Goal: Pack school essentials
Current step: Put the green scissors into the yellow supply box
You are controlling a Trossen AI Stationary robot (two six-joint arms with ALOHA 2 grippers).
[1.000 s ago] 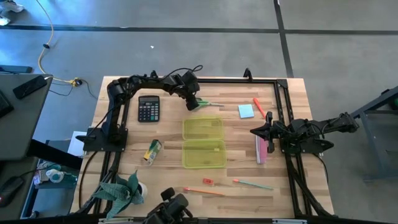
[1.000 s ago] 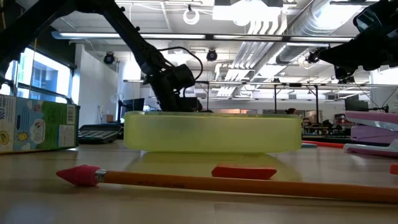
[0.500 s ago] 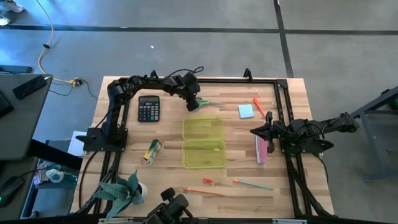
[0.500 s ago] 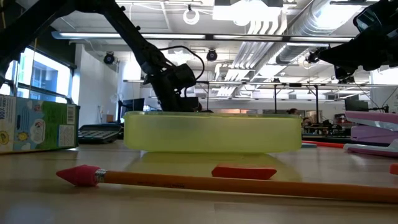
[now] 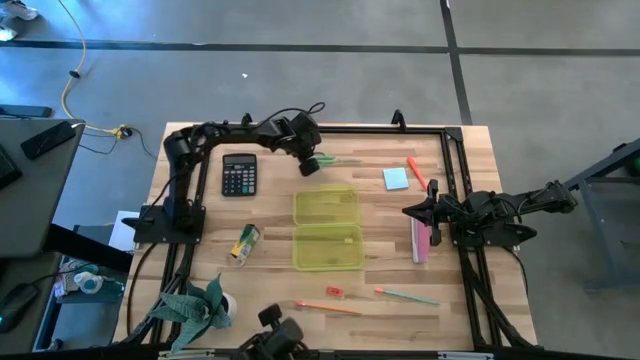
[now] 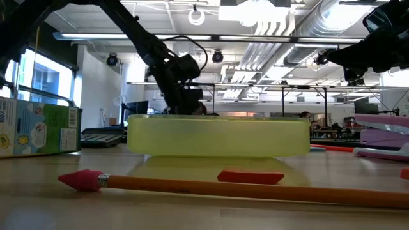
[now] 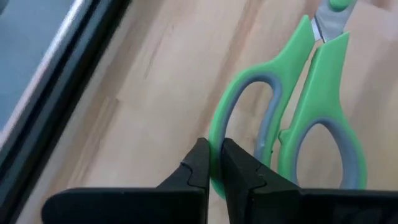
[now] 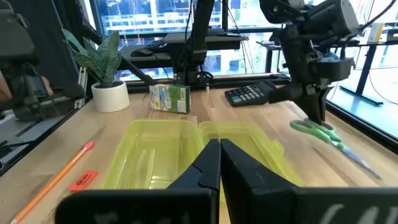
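Green-handled scissors (image 5: 337,161) lie near the table's far edge, blades pointing right; my left gripper (image 5: 311,164) is shut on their handle end (image 7: 267,124). The open translucent yellow-green case (image 5: 327,229) sits mid-table. The blue sticky-note pad (image 5: 395,178) and red marker (image 5: 416,170) lie right of the scissors. The orange pencil (image 5: 329,307), tiny red piece (image 5: 334,292) and green pencil (image 5: 407,296) lie near the near edge, and the green-yellow pack (image 5: 245,244) lies left of the case. My right gripper (image 5: 408,212) is shut, hovering right of the case. My left gripper pinches the outer rim of one green handle loop (image 7: 214,163) between its two fingers (image 7: 198,163), coming from above and pointing down. The scissors stay about level with the blades (image 8: 348,152) low over the wood; whether they are lifted clear I cannot tell.
A black calculator (image 5: 239,173) lies left of the scissors. A pink and white stapler (image 5: 421,240) lies right of the case, under my right arm. A potted plant (image 5: 196,305) stands at the near left corner. Black frame rails (image 5: 452,160) run along the table's far and side edges.
My left gripper has risen a little and shifted slightly toward the far edge. The scissors have moved with it toward the far edge. My right arm has kept still.
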